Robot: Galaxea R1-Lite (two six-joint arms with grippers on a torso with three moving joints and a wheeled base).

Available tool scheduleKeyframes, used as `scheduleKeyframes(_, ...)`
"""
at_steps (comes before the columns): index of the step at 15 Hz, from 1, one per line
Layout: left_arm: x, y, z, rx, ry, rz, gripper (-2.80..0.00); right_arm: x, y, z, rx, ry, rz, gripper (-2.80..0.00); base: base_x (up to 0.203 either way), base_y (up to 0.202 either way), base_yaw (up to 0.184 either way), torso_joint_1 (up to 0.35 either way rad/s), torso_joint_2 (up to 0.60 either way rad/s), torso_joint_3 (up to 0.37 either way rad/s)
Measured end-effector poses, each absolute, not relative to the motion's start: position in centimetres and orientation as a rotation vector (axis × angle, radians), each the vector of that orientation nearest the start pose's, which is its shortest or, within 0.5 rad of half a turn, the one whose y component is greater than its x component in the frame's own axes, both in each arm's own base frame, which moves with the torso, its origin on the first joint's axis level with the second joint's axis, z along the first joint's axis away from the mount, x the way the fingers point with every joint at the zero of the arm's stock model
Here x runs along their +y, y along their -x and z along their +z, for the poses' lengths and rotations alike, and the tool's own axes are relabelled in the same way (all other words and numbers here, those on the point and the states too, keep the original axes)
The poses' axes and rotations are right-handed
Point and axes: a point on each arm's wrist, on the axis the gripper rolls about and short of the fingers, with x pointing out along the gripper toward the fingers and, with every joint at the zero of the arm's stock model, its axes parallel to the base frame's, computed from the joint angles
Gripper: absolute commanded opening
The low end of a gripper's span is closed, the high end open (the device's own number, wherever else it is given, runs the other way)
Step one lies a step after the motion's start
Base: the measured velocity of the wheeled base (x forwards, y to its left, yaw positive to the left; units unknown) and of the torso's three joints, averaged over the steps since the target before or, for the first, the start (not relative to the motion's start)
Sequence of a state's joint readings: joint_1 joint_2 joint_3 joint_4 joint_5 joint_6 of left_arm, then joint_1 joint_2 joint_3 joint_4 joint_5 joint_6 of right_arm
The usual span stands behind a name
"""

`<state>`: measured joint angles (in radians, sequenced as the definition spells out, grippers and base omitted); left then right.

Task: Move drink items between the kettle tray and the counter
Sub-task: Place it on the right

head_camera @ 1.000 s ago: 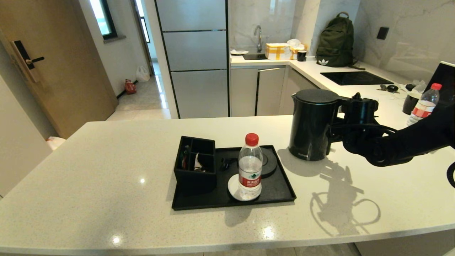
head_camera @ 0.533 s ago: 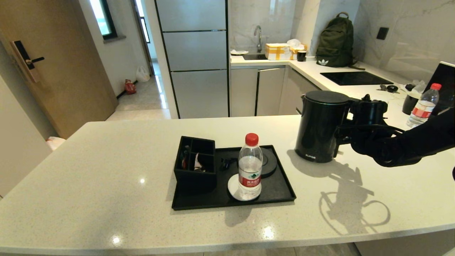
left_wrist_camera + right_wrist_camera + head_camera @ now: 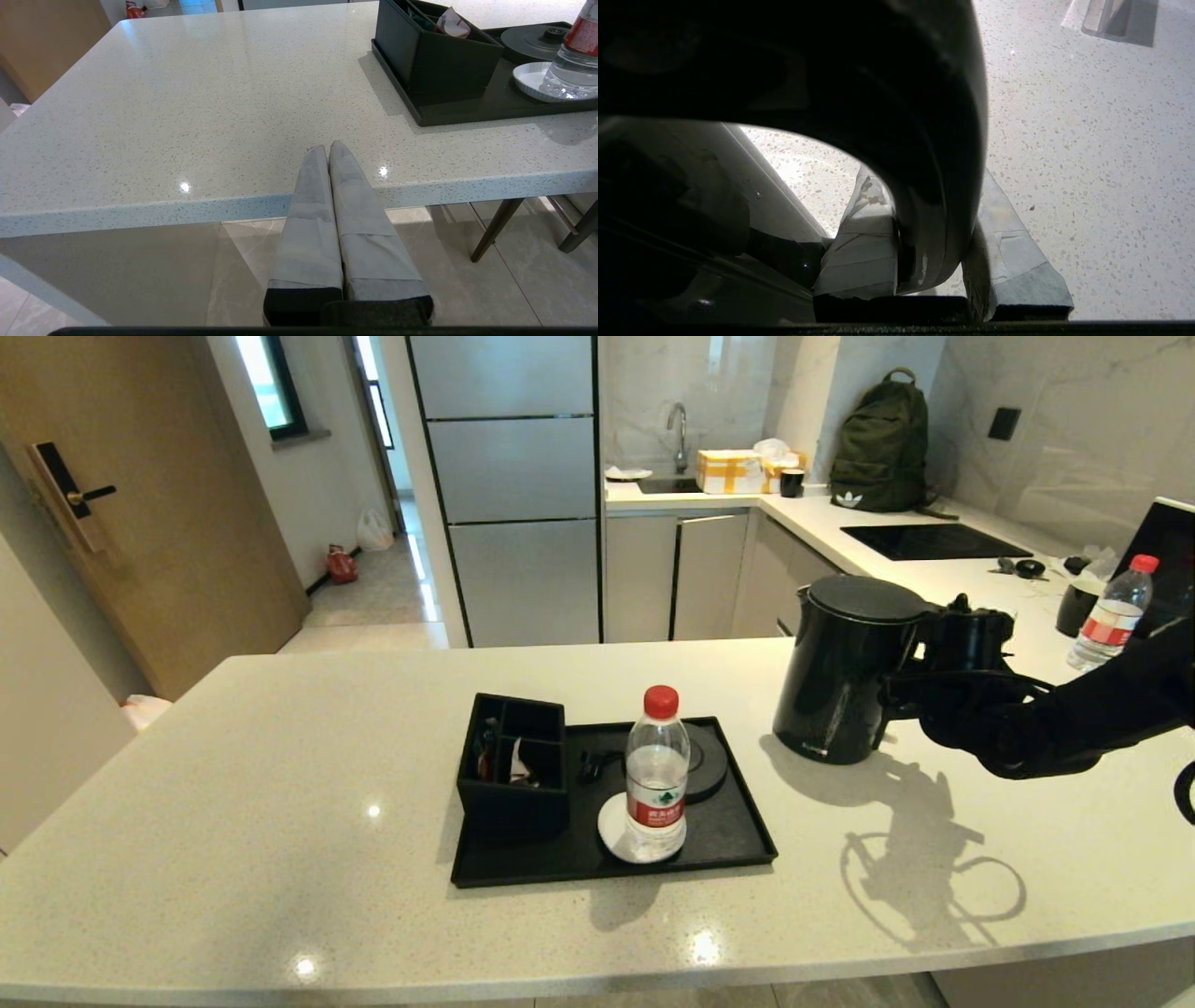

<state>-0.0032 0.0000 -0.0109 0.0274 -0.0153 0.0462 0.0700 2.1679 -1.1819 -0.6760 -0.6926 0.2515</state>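
Note:
The black kettle [image 3: 845,672] is over the counter [image 3: 280,756], to the right of the kettle tray [image 3: 728,821], leaning with its lid towards the right. My right gripper [image 3: 913,674] is shut on its loop handle [image 3: 934,140], one finger [image 3: 864,233] on each side. Whether the kettle's bottom touches the counter I cannot tell. The round kettle base [image 3: 711,763] on the tray is bare. A pale sachet [image 3: 451,23] pokes out of the compartmented box [image 3: 513,775]. My left gripper [image 3: 327,147] is shut and parked at the counter's near edge, left of the tray.
A clear water bottle [image 3: 656,775] with a red cap stands on a white saucer [image 3: 609,829] at the tray's front. A second bottle [image 3: 1111,611] and a dark cup [image 3: 1078,607] stand far right. The counter's rounded near edge [image 3: 187,207] runs under my left gripper.
My right gripper carried the kettle to the right and slightly down, away from the tray. The kettle then tipped from upright to leaning. The left arm stayed still.

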Motion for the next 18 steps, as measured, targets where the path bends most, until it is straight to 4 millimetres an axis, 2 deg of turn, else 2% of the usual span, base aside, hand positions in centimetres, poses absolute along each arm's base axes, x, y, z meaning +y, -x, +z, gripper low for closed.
scheduleKeyframes(5,0.0,2.4,7.6,0.016,-0.045,-0.019,-2.8,1.5,-42.2,11.3,0.214,-0.125,-0.651,-2.8,0.0,0.0,0.0,0.0,0.0,0.0)
scheduleKeyframes(6,0.0,2.4,7.6,0.016,-0.046,-0.019,-2.8,1.4,-42.2,11.3,0.213,-0.124,-0.653,0.0,0.0,0.0,0.0,0.0,0.0,0.0)
scheduleKeyframes(14,0.0,2.4,7.6,0.016,-0.046,-0.018,-2.8,1.2,-42.0,11.1,0.22,-0.123,-0.661,0.0,0.0,0.0,0.0,0.0,0.0,0.0)
scheduleKeyframes(18,0.0,2.4,7.6,0.016,-0.046,-0.019,-2.8,1.2,-41.2,11.0,0.235,-0.117,-0.66,0.0,0.0,0.0,0.0,0.0,0.0,0.0)
